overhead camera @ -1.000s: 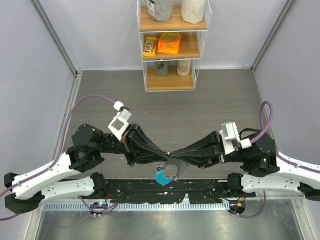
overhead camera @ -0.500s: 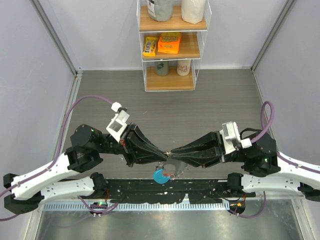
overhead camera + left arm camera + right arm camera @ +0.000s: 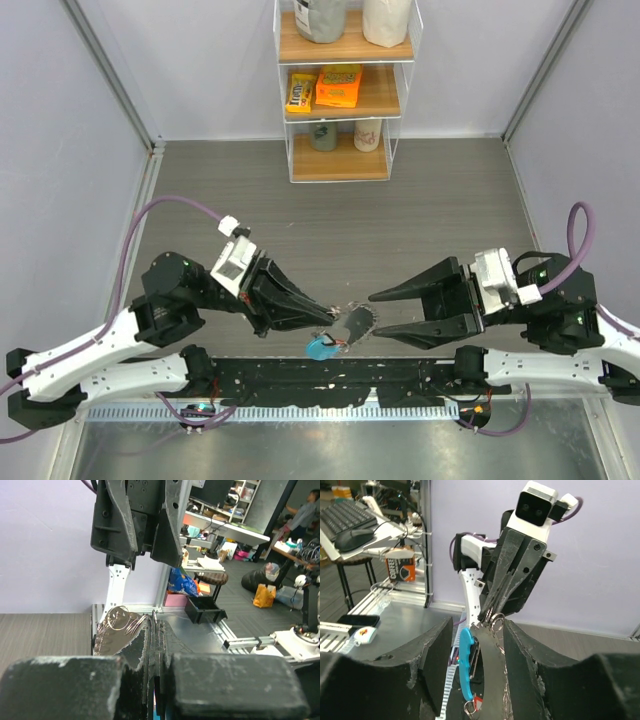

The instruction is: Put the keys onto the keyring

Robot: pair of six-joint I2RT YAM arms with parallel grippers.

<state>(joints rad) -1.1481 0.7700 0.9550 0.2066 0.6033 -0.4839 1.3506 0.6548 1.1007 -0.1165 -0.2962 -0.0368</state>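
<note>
My left gripper (image 3: 326,318) is shut on the keyring (image 3: 358,322), a flat grey jagged plate with small wire rings held above the table's near edge. The blue crescent tag (image 3: 322,347) hangs below it. In the right wrist view the left gripper (image 3: 492,612) pinches the top of the plate (image 3: 506,680), with the blue tag (image 3: 465,662) and a small red key (image 3: 479,701) dangling. My right gripper (image 3: 380,316) is open, its fingers either side of the plate, touching nothing. In the left wrist view the plate (image 3: 120,625) juts past my shut fingertips (image 3: 156,630). No yellow key shows.
A shelf unit (image 3: 343,95) with snack packets and jars stands at the back centre. Grey walls close in on both sides. A black rail (image 3: 330,385) runs along the near edge between the arm bases.
My right gripper has opened wide and drawn back to the right, away from the left fingertips it met earlier. The left gripper has kept hold of the keyring and dipped slightly.
</note>
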